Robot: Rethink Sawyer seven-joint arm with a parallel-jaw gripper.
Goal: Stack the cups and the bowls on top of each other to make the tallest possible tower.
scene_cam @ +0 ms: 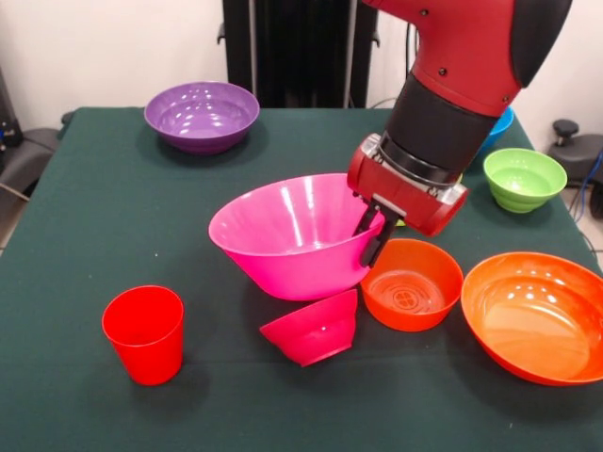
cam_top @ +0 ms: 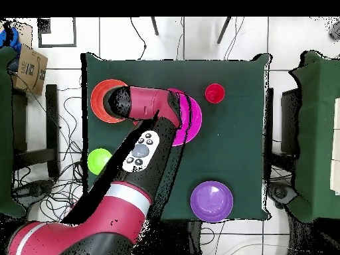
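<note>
My gripper (scene_cam: 369, 232) is shut on the right rim of the large pink bowl (scene_cam: 287, 237), which I hold tilted above the table's middle. One finger (scene_cam: 374, 247) is outside the wall. A small magenta bowl (scene_cam: 313, 329) lies tipped on its side against the pink bowl's front. A small orange bowl (scene_cam: 412, 285) stands just right of the gripper, with the large orange bowl (scene_cam: 537, 316) beyond it. A red cup (scene_cam: 144, 334) stands upright at front left. In the overhead view my arm hides the gripper; the pink bowl (cam_top: 191, 119) and red cup (cam_top: 214, 93) show. The yellow and lime cups are out of view.
A purple bowl (scene_cam: 201, 115) stands at the back left and shows in the overhead view (cam_top: 212, 200). A ribbed green bowl (scene_cam: 524, 179) stands at the right. A blue bowl (scene_cam: 501, 126) is mostly hidden behind my arm. The table (scene_cam: 94, 235) has a dark green cloth.
</note>
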